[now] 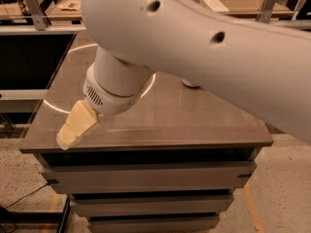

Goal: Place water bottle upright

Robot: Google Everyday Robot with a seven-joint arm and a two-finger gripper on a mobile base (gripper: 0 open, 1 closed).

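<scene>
My gripper [74,129], pale yellow, hangs from the white wrist [114,89] at the front left corner of the brown table [194,125], close to the tabletop. The water bottle does not show in the camera view; the arm and gripper cover the spot on the left of the table where it lay. I cannot tell whether the gripper holds anything.
My big white arm [204,42] fills the upper part of the view. Under it only the base of the green-and-white can [190,84] shows, at the table's middle right. The table's front edge [146,145] is right beside the gripper. Other benches stand behind.
</scene>
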